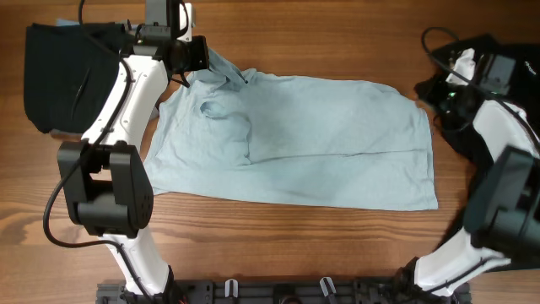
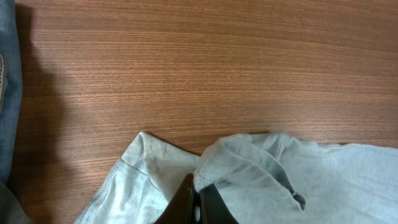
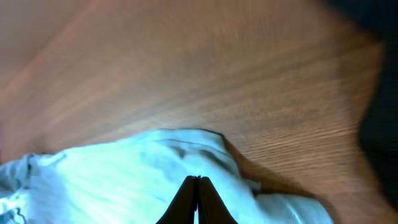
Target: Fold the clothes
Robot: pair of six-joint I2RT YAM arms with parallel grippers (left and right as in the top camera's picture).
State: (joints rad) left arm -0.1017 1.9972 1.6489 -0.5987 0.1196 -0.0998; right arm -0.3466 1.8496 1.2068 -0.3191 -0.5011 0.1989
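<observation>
Item 1: pale blue T-shirt (image 1: 321, 139). Lies spread on the wooden tabletop (image 1: 278, 228), mostly flat. It has loose folds near its neck end and a long crease running along its near half. The neck end is drawn up into a small bunch.

Item 2: black T-shirt (image 1: 55, 76). A dark heap beyond the neck end of the pale blue T-shirt, apart from it, partly behind the left arm.

Item 3: left claw (image 2: 200, 202). Sits at the bunched neck end of the pale blue T-shirt. The fingers are pressed together with a fold of the pale cloth pinched between them and a hemmed edge curling over just beside them.

Item 4: right claw (image 3: 198, 199). Sits at the far corner of the pale blue T-shirt, opposite the neck end. The fingers are closed to a point with no gap and the tips are in the air above the pale cloth. The view is blurred, and whether any cloth is caught between them cannot be told.

Item 5: strip of blue cloth (image 2: 7, 93). Seen at the edge of the left wrist view, well apart from the pale blue T-shirt; its kind is unclear.

Item 6: black cable (image 1: 434, 42). Belongs to the right arm and loops in the air above the tabletop
</observation>
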